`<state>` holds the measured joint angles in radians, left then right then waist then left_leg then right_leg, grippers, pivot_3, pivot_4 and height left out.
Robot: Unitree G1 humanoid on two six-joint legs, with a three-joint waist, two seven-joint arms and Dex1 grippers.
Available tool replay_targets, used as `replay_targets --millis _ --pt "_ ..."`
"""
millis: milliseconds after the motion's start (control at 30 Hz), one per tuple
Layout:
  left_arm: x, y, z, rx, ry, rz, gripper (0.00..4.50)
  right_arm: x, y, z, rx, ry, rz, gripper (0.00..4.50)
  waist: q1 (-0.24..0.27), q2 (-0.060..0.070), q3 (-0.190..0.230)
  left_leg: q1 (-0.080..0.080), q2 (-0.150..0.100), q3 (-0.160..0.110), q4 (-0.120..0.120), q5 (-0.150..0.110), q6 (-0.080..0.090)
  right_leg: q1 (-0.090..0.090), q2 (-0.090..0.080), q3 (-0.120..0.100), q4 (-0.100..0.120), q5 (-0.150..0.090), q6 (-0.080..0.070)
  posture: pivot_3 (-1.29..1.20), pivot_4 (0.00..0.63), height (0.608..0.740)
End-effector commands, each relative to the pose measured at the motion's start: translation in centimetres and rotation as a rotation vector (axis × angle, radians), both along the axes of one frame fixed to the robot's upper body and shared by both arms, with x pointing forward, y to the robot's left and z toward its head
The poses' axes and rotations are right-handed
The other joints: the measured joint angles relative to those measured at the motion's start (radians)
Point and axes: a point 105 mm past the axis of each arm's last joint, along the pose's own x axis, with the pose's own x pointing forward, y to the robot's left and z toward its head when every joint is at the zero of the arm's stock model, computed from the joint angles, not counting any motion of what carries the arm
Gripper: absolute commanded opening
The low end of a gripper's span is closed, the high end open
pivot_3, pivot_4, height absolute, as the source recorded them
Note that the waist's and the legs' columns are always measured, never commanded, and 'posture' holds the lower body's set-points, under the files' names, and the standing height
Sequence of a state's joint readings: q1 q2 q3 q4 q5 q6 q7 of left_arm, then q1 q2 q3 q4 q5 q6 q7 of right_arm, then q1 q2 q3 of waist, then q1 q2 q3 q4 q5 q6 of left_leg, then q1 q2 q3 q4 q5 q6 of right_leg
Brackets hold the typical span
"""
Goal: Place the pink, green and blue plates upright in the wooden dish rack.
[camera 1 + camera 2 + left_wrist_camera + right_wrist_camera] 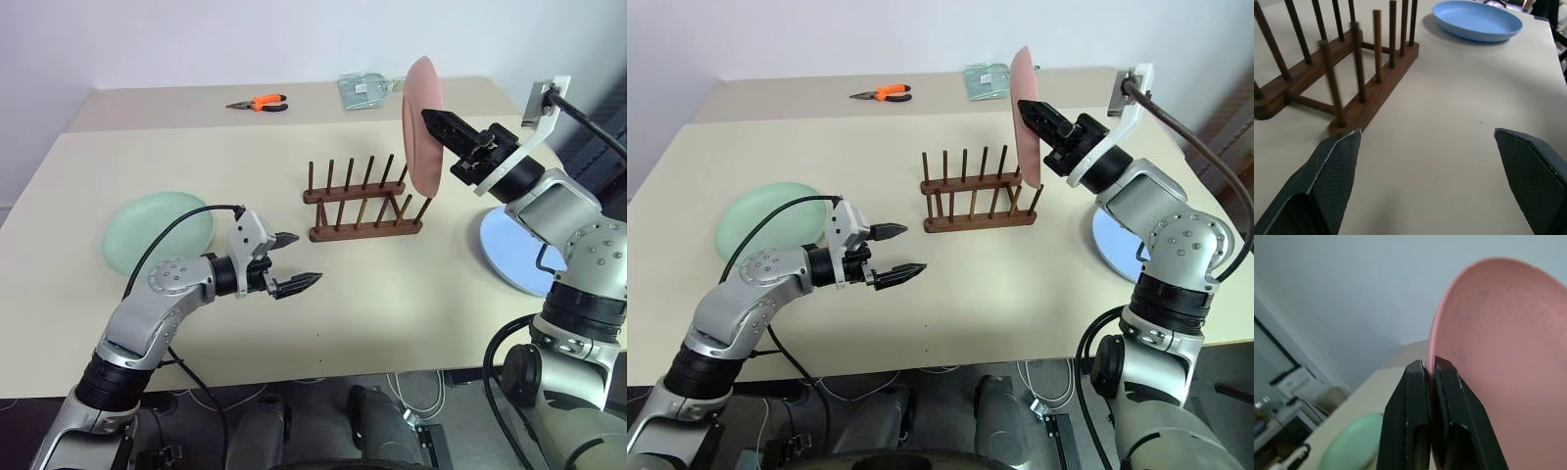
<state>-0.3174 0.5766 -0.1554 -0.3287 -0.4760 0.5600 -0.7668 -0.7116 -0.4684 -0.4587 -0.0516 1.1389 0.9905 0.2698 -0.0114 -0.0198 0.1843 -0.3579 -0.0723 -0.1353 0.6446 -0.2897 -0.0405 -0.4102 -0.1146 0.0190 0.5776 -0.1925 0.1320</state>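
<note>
right pincer (pixel 438 121) clamps our pink plate (pixel 421 125) on edge above the rack (pixel 362 203) (upright to drop between pegs) | left pincer (pixel 297 261) gapes empty | green plate (pixel 157 231), blue plate (pixel 517 252) flat on surface (pixel 392 304)

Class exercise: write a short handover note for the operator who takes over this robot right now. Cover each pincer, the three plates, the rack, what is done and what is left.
Right pincer: shut on the pink plate, held upright in the air above the right end of the wooden dish rack.
Left pincer: open, holding nothing, low over the table in front of the rack.
Green plate: flat on the table, left side.
Blue plate: flat on the table, right side.
Done: pink plate lifted. No plate is in the rack.
Left: slot pink, then green and blue.
</note>
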Motion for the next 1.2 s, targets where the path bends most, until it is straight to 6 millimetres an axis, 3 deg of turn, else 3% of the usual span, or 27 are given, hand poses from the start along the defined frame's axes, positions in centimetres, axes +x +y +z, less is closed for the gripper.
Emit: replay_targets --millis 33,333,467,867,1067,1167,1200 --pt "-0.2 -0.2 0.7 -0.006 -0.042 -0.013 4.46 0.2 -0.9 0.7 0.074 0.005 0.005 0.00 0.001 0.000 0.000 0.000 0.000 0.000 0.000 0.000 0.000 0.000 0.000 0.000 0.000 0.000 0.000 0.00 0.150 0.740" --pt "-0.2 -0.1 0.1 0.009 -0.039 -0.003 4.46 -2.2 0.1 3.6 0.050 -0.131 0.113 0.00 -0.003 0.001 0.001 0.000 0.000 0.001 0.000 0.000 0.000 0.000 0.000 0.000 0.000 0.001 0.001 0.00 0.150 0.740" --pt "-0.2 -0.3 0.0 0.011 -0.037 -0.009 4.46 -2.6 0.4 3.8 0.039 -0.141 0.160 0.00 0.000 0.001 0.001 0.000 0.000 0.001 0.000 0.000 0.000 0.000 0.000 0.000 0.000 0.000 0.001 0.00 0.150 0.740" --pt "-0.2 -0.5 -0.3 0.009 -0.034 -0.012 4.46 1.2 -2.5 1.6 0.097 -0.012 0.162 0.00 -0.001 0.002 0.001 0.000 0.000 0.001 0.000 0.000 0.001 0.000 0.000 0.000 0.000 0.000 0.001 0.00 0.150 0.740" --pt "-0.2 -0.4 -0.4 0.011 -0.036 -0.001 4.46 1.7 -3.1 0.3 0.111 0.038 0.200 0.00 -0.001 0.002 0.001 0.000 0.000 0.001 0.000 0.000 0.001 0.000 0.000 0.000 0.000 0.001 0.002 0.00 0.150 0.740" --pt "-0.3 -0.3 -0.5 0.014 -0.035 0.003 4.50 1.9 -3.4 0.1 0.134 0.038 0.190 0.93 -0.003 0.002 0.001 0.000 0.000 0.001 0.000 0.000 0.001 0.000 0.000 0.000 0.000 0.001 0.002 0.00 0.150 0.740" --pt "-0.3 -0.3 -0.5 0.015 -0.035 0.004 4.50 2.0 -3.4 0.0 0.138 0.044 0.181 1.46 -0.003 0.002 0.001 0.000 0.000 0.001 0.000 0.000 0.001 0.000 0.000 0.000 0.000 0.001 0.002 0.00 0.150 0.740"
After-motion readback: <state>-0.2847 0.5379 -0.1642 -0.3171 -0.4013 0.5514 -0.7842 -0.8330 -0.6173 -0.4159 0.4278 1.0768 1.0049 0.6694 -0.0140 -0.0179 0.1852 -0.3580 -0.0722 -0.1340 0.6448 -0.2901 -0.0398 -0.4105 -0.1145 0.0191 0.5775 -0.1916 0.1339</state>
